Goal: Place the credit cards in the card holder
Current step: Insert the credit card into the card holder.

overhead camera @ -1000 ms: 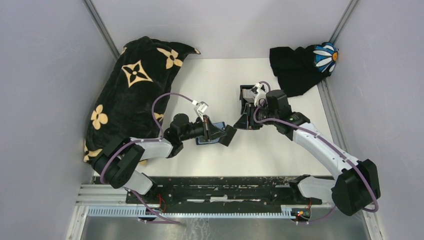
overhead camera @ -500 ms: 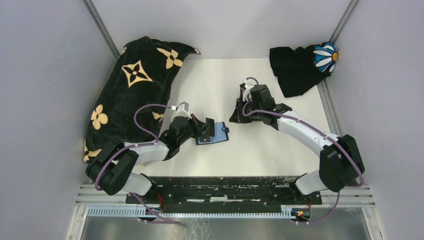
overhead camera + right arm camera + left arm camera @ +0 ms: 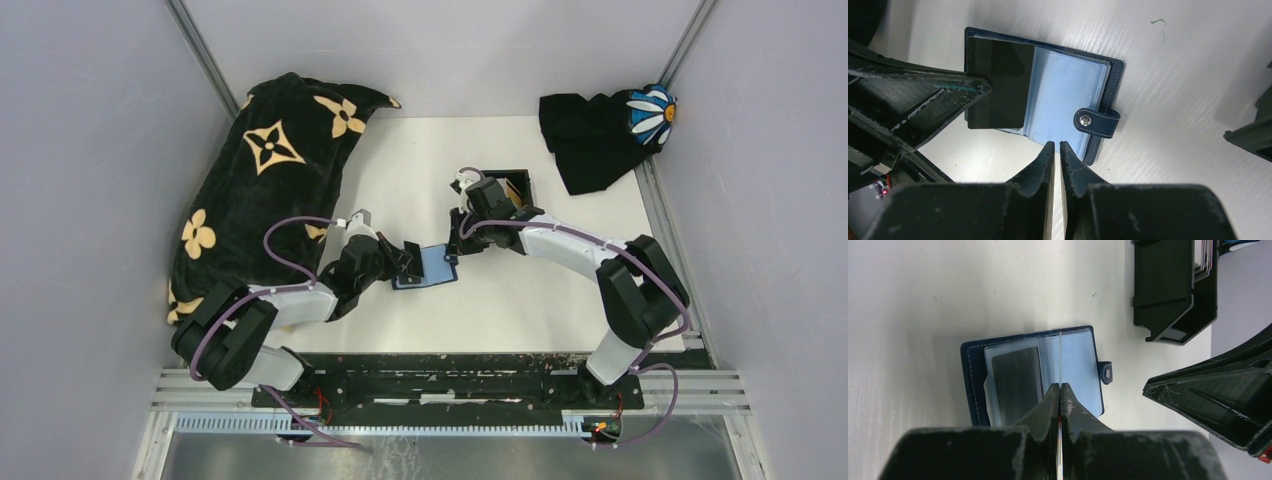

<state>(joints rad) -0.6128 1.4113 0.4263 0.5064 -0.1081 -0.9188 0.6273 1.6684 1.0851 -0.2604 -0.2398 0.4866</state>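
The card holder (image 3: 438,266) lies open on the table, its light blue sleeves facing up and its snap tab (image 3: 1096,121) to the right. My left gripper (image 3: 1060,387) is shut on a dark grey credit card (image 3: 998,85). It holds the card on edge over the holder's left half (image 3: 1013,380). In the left wrist view the card shows only as a thin line (image 3: 1060,355). My right gripper (image 3: 1057,145) is shut with a hairline gap and nothing in it. Its tips are at the holder's edge beside the tab. More cards (image 3: 1204,257) stand in a black tray (image 3: 512,186).
A black pillow with tan flowers (image 3: 260,190) lies along the left wall. A black cloth with a daisy (image 3: 600,130) sits in the far right corner. The black tray (image 3: 1168,290) stands just behind the right gripper (image 3: 455,243). Both grippers crowd the holder.
My right arm has swung left from the black tray to the card holder's right edge, uncovering the tray. My left gripper has drawn back a little to the left, the card still in it.
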